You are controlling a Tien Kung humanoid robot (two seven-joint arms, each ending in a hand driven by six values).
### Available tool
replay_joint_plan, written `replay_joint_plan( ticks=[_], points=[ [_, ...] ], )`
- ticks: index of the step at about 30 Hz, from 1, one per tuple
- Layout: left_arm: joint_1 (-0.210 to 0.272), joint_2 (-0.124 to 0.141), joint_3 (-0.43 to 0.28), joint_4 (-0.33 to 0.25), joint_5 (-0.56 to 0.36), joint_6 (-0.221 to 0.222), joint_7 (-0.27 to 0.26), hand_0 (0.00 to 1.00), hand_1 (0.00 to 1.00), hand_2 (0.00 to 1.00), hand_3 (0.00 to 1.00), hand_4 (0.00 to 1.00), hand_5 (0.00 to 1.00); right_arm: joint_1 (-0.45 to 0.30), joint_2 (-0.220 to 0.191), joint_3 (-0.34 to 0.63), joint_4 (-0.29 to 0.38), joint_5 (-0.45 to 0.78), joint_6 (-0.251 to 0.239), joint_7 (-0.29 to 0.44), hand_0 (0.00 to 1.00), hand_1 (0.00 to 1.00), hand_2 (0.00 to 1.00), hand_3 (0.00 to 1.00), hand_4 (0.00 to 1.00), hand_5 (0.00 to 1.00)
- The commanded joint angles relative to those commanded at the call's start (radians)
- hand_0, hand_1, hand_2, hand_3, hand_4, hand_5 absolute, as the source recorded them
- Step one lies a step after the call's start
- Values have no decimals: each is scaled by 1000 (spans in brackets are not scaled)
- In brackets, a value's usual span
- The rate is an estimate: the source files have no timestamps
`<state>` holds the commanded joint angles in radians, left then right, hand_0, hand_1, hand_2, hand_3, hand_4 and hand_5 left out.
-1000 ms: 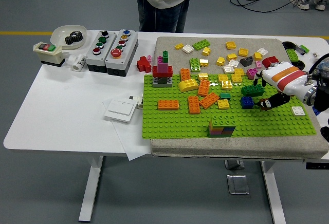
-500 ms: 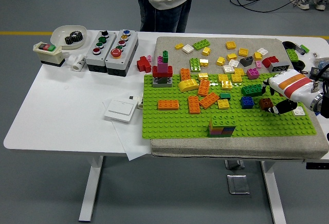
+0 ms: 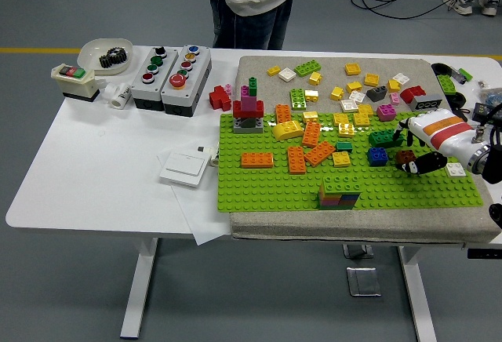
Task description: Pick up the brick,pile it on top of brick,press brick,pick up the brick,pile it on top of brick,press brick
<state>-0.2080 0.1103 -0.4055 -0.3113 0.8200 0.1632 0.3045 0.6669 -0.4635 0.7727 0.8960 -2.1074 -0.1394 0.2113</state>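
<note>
My right hand point(image 3: 419, 162), white with an orange stripe and black fingers, comes in from the right edge low over the green baseplate point(image 3: 274, 189). Its fingers are loosely curved and hold nothing. Their tips sit right beside a small dark red brick point(image 3: 405, 156) that rests on the plate. A blue brick point(image 3: 377, 156) and a dark green brick point(image 3: 383, 138) lie just left of it. At the plate's front edge stands a stack of coloured bricks with a green top point(image 3: 339, 191). The left arm is out of view.
Several loose orange, yellow and white bricks lie across the plate and the grey mat point(image 3: 259, 67) behind it. A red and pink tower point(image 3: 248, 111) stands at the plate's back left. Button boxes point(image 3: 170, 69), a white switch point(image 3: 185, 168) and a bowl point(image 3: 104, 50) sit left. A person point(image 3: 249, 1) stands at the far side.
My right hand drew back to the right, uncovering the dark red brick, then edged left again toward it. The brick stayed on the plate.
</note>
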Motion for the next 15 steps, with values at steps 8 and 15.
replay_joint_plan(
  ticks=[8, 15],
  points=[
    [-2, 1, 3, -1, -7, 1, 0, 675, 721, 731, 594, 686, 666, 22, 40, -18, -26, -14, 14, -15, 469, 317, 398, 579, 886, 348],
    [-3, 1, 6, -2, -14, 2, -1, 674, 722, 731, 594, 687, 667, 41, 62, -34, -48, -37, 23, -22, 466, 317, 393, 573, 887, 354]
  ],
)
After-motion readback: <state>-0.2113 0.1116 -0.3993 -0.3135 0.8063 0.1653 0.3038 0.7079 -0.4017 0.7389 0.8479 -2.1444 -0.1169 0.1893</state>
